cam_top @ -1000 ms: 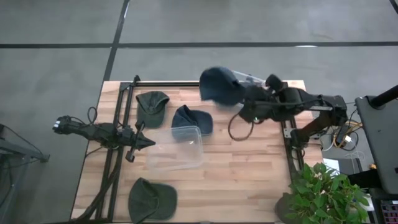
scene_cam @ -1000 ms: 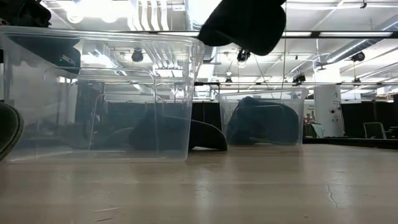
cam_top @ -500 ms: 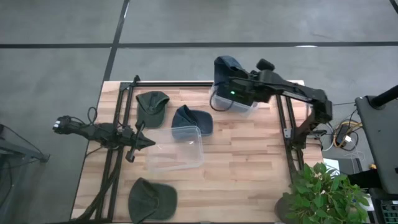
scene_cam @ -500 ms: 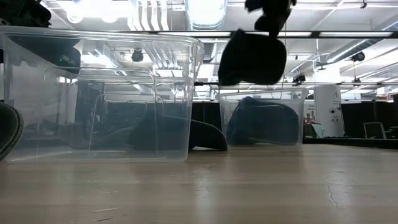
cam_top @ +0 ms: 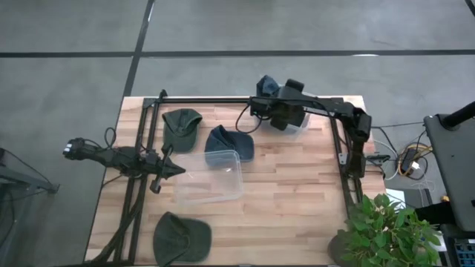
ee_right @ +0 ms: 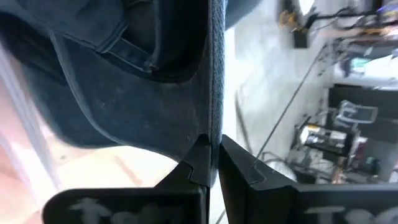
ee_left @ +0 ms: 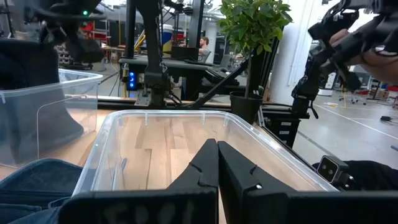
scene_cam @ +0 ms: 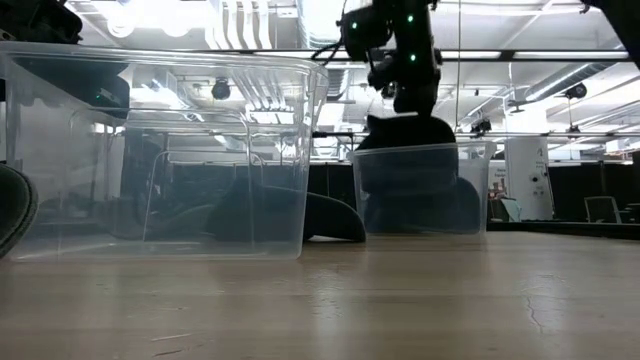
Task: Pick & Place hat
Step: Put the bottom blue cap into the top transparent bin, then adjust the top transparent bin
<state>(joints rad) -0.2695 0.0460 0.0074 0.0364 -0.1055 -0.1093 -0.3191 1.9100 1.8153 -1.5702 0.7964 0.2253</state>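
Over far clear bin [cam_top: 297, 124] | right gripper [ee_right: 211, 149] pinches soft denim hat [ee_right: 112, 93]

Light is even and fairly bright, falling from ceiling strips [scene_cam: 250, 25] that glare white high above the right tool [scene_cam: 405, 95] in the low view. Shadows on the counter [cam_top: 297, 193] are soft and faint. Just beyond that tool's tips the dark hat [ee_right: 124, 93] is blurred, and the background there is smeared.
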